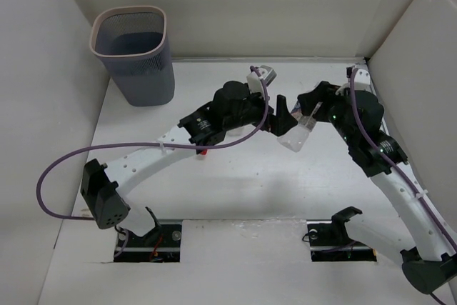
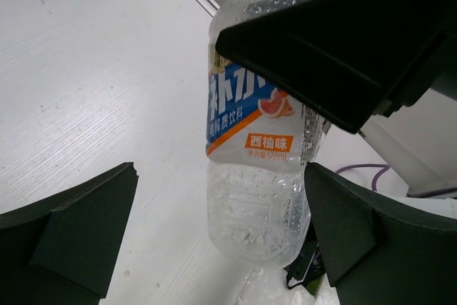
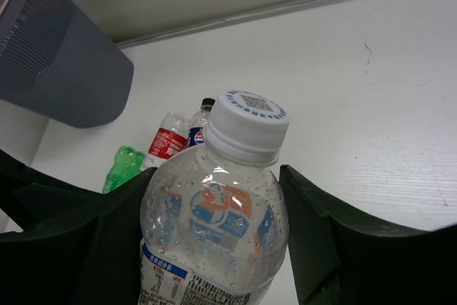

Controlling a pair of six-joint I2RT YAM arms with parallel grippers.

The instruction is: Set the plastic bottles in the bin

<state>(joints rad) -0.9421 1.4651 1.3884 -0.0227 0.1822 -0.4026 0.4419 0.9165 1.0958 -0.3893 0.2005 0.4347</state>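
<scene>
Currently right gripper (image 3: pixel 211 201) is pinching the clear bottle (image 2: pixel 250 141) between its fingers; left gripper (image 2: pixel 220 176) is gaping wide, fingers either side. Risking a drop, short of the bin (image 1: pixel 143 80), if right is releasing early.

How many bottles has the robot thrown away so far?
None that I can see: the bin shows no bottle inside from above. In hand: the right gripper is shut on a clear bottle, which sits between the fingers of the open left gripper. Left: a green bottle, a red-label bottle and a dark-capped bottle lie on the table.
</scene>
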